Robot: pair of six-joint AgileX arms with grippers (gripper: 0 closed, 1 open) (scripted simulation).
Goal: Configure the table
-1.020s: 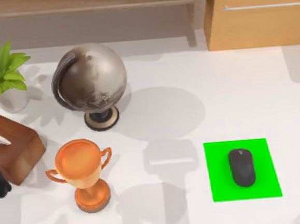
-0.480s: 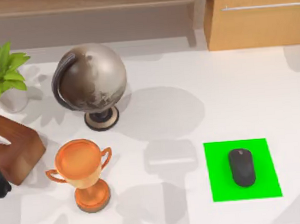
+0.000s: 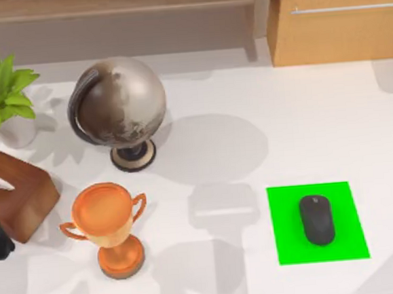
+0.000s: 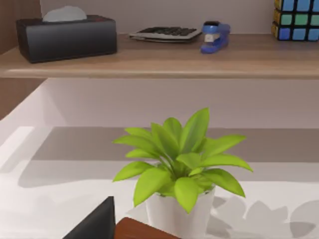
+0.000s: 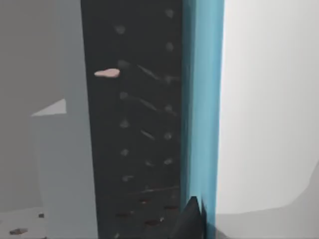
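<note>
The counter (image 3: 248,115) is a broad, flat white top with faint grey marbling, spanning the top view below a wooden cabinet (image 3: 340,20) at its far right corner.

Near the far left corner stands a potted plant (image 3: 2,101). Beside it is a grey globe (image 3: 118,109) on a dark stand. A brown wooden box (image 3: 19,191) lies at the left edge, and an orange trophy (image 3: 111,225) stands near the front edge, left of centre. A green mat (image 3: 318,222) lies toward the front right corner, with a black mouse (image 3: 316,219) resting on it.

Compared with the frames 1.0 s and 0.5 s earlier, nothing has changed position.

No legible writing or brand is visible.

Pincer state, left and right: cannot be determined.
</note>
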